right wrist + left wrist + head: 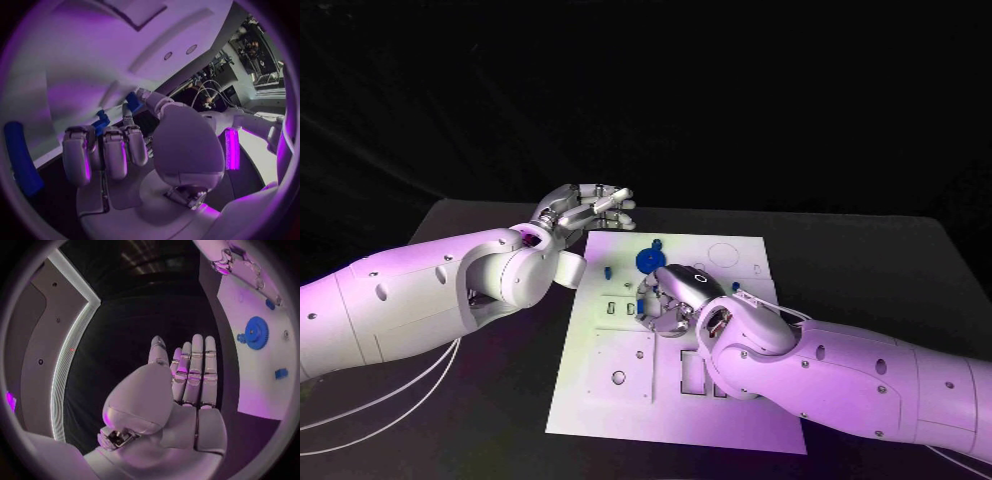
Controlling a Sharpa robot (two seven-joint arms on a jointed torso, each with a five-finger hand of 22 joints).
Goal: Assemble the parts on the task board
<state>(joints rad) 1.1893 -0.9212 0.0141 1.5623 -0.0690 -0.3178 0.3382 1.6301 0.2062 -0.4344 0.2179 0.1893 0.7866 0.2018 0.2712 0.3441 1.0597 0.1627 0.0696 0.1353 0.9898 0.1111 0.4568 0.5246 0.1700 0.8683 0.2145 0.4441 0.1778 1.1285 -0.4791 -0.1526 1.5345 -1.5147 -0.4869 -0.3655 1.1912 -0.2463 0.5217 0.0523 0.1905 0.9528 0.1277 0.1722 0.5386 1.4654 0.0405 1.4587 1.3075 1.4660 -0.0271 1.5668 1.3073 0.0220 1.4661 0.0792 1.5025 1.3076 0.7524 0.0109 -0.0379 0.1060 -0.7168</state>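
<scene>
The task board (678, 400) is lying in the middle of the table (877, 260); a gear-shaped part (649, 261) is sitting on the board's far half; the right hand (678, 300) is hovering over the board just before it; the left hand (586, 211) is hovering beyond the board's far left corner, off the board.

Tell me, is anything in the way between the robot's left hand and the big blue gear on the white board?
Nothing visible is. The left hand hovers open beside the task board's far left corner, and the blue gear sits uncovered on the board. The right hand hovers just nearer the robot than the gear, not between them.
</scene>
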